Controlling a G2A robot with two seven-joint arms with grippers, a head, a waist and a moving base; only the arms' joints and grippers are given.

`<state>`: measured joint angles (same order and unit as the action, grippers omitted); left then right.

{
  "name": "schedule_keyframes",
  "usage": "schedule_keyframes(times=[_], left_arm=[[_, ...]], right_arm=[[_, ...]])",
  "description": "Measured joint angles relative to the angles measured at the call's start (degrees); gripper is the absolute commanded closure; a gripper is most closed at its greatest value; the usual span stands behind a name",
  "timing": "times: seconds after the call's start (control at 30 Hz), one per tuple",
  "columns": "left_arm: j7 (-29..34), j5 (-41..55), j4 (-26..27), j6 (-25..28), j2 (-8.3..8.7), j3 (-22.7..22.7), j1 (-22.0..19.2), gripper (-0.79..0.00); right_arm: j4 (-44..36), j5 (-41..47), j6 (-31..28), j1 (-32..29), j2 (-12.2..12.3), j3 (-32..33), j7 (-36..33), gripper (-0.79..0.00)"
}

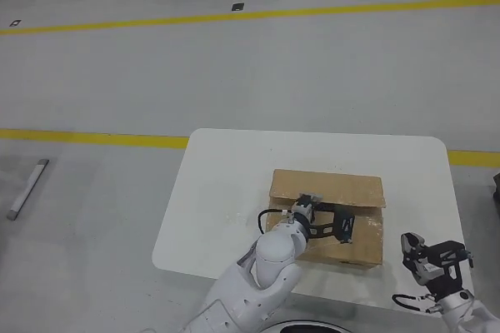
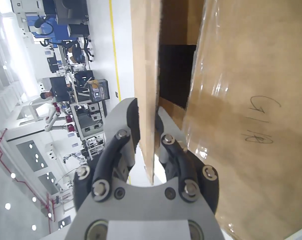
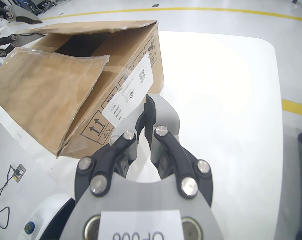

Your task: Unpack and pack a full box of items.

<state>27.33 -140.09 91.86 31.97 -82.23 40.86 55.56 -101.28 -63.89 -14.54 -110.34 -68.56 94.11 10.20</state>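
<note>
Box (image 1: 325,187) sits on white bench (image 3: 216,88). Left end effector (image 2: 146,116) pinches 1 raised flap (image 2: 146,51). Right end effector (image 3: 147,111), pressed together and empty, hovers near box's labelled side.

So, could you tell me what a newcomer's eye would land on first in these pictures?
The big cardboard box in the middle of the white table, its top partly open with a dark gap showing between the flaps. Next, the left gripper shut on the edge of one raised flap, while the right gripper hangs shut and empty beside the box's labelled side.
</note>
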Motion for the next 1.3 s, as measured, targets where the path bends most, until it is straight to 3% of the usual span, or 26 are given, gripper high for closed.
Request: schedule_keyframes(times=[0.2,0.27,0.33,0.37,0.6,0.67,1.0,1.23,1.27,1.3], left_arm=[[0.1,-2.8,-1.0,0.1,-0.47,-0.7,-0.9,-0.197],[0.0,-3.3,-1.5,0.1,-0.63,-0.8,-1.0,-0.299],[0.1,-3.7,-1.8,0.0,-0.76,-0.8,-1.0,-0.745],[0.5,-4.2,-2.0,0.0,-0.85,-0.8,-1.1,-0.785],[1.1,-5.8,-2.3,0.1,-1.33,-0.6,-1.1,-0.785],[1.3,-6.3,-2.4,0.1,-1.47,-0.5,-1.1,-0.748],[1.3,-7.7,-2.7,0.8,-1.92,0.6,-0.9,-0.776],[0.8,-8.3,-5.4,0.1,-2.85,0.3,-2.7,-0.677],[0.8,-8.3,-5.9,0.0,-3.01,0.3,-3.0,-0.653],[0.8,-8.4,-6.3,-0.1,-3.13,0.3,-3.2,-0.563]], right_arm=[[0.0,0.1,-0.2,0.4,0.0,-0.1,-0.4,0.0],[0.1,0.1,-0.2,0.5,-0.1,-0.1,-0.5,0.0],[0.2,0.1,-0.2,0.6,-0.1,-0.1,-0.6,0.0],[0.2,0.1,-0.2,0.7,-0.1,-0.1,-0.6,0.0],[0.6,0.2,-0.4,1.0,-0.1,-0.1,-0.8,0.0],[0.5,0.1,-0.4,1.2,-0.2,-0.1,-0.9,0.0],[0.5,-0.1,-0.4,1.7,-0.2,-0.3,-1.5,0.0],[0.2,-0.8,-0.8,2.1,-0.3,-0.8,-1.9,0.0],[0.1,-0.9,-0.9,2.0,-0.3,-0.9,-1.9,0.0],[0.0,-0.9,-0.9,2.0,-0.3,-1.0,-1.9,0.0]])
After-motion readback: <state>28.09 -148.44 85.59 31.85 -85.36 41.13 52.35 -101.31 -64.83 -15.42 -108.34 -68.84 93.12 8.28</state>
